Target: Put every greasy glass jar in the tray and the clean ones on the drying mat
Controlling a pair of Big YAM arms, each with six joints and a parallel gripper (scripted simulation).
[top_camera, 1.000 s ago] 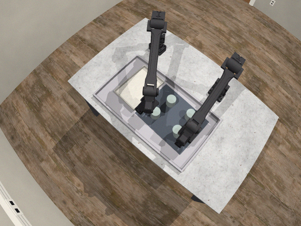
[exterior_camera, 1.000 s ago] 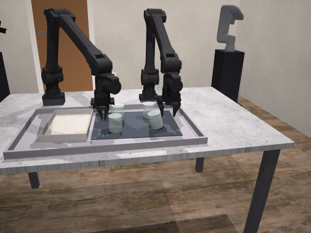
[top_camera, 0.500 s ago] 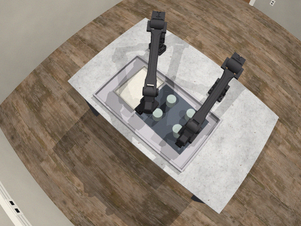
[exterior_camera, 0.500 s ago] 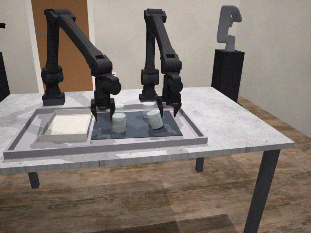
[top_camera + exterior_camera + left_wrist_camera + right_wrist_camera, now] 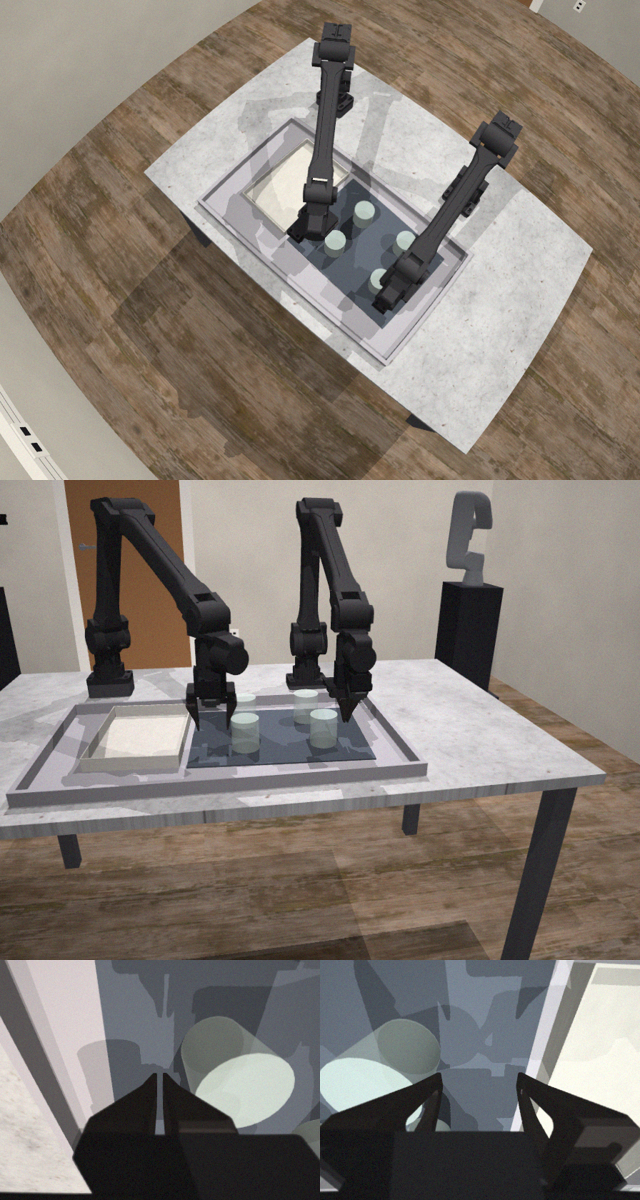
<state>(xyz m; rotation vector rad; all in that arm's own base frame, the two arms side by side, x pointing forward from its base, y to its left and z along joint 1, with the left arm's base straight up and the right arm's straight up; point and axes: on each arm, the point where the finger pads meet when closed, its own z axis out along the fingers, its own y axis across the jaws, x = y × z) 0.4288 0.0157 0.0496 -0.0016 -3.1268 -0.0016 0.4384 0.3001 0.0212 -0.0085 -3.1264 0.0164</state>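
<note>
The pale stone tabletop [image 5: 516, 310] [image 5: 465, 728] [image 5: 25, 1121] has both arms rooted along its far edge, as the exterior view faces it. The left arm [image 5: 454, 206] [image 5: 338, 557] [image 5: 161, 1167] reaches in nearer the right edge; the right arm [image 5: 325, 118] [image 5: 157, 557] [image 5: 463, 1163] leans toward the left. A walled basin [image 5: 289, 286] [image 5: 258, 784] [image 5: 68, 996] [image 5: 543, 1028] holds the dark mat [image 5: 356, 268] [image 5: 278, 748] [image 5: 143, 1031] [image 5: 470, 988] and, toward the left edge, the cream tray [image 5: 284, 175] [image 5: 144, 738] [image 5: 606, 1024], with no jar visible in it.

Four jars stand upright on the mat: near-left jar [image 5: 334, 242] [image 5: 245, 733] [image 5: 363, 1081], far-left jar [image 5: 363, 214] [image 5: 245, 702], near-right jar [image 5: 378, 281] [image 5: 323, 728] [image 5: 246, 1090] and far-right jar [image 5: 403, 242] [image 5: 305, 707].

The left arm's jaws are closed on nothing, beside the near-right jar; the right arm's stand apart, gripping nothing.

A sideways push too high could topple a jar, and grease could let one slip when lifted. A jar misjudged by feel would finish in the wrong place.

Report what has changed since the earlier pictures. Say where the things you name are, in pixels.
The left gripper [image 5: 380, 304] [image 5: 346, 720] [image 5: 159, 1079] closed on nothing, and the leaning front jar [image 5: 378, 281] [image 5: 323, 730] [image 5: 246, 1090] beside it now stands upright. The right gripper [image 5: 312, 233] [image 5: 213, 728] [image 5: 479, 1078] opened; its neighbouring front jar [image 5: 334, 244] [image 5: 245, 733] [image 5: 364, 1085] had shifted slightly away from the cream tray [image 5: 264, 214] [image 5: 128, 763] [image 5: 598, 1035]. The tray stayed put.
</note>
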